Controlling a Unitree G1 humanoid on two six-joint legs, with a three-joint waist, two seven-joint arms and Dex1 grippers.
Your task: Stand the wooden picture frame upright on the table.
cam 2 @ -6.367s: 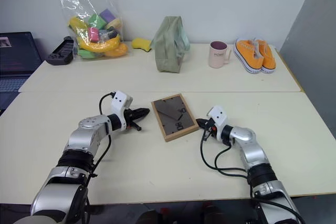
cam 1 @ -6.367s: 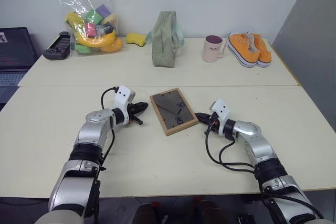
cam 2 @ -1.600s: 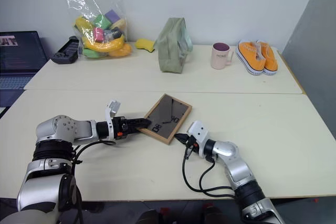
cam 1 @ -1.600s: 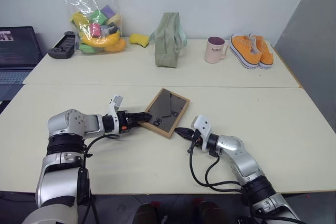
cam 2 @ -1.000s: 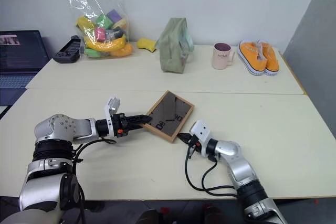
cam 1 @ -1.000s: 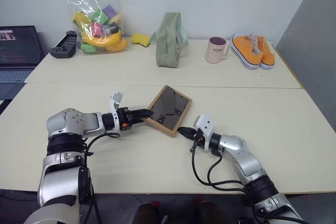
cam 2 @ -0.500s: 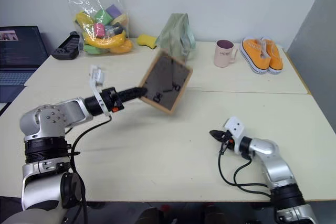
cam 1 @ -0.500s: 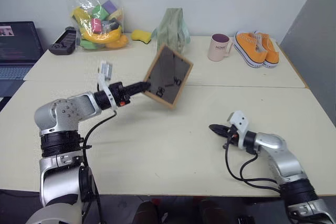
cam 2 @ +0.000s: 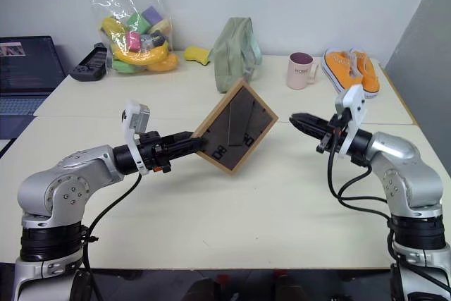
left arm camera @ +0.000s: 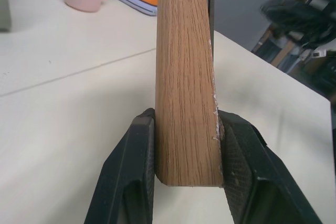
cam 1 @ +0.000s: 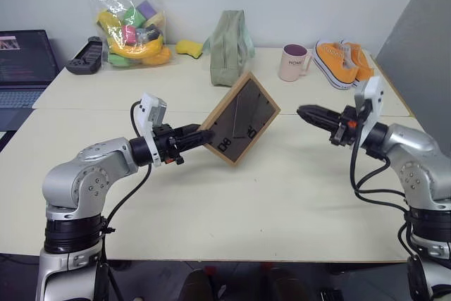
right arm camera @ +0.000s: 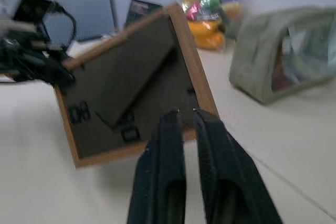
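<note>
At the table's far left corner, a clear bag held toys. Left tool gripped the tilted wooden picture frame, back showing; right tool was slightly parted, empty.

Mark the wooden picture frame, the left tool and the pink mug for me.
wooden picture frame (cam 1: 239,119), left eye view, on its dark back panel.
left tool (cam 1: 199,134), left eye view, at its fingertips on the frame's edge.
pink mug (cam 1: 292,63), left eye view, on its side wall.
</note>
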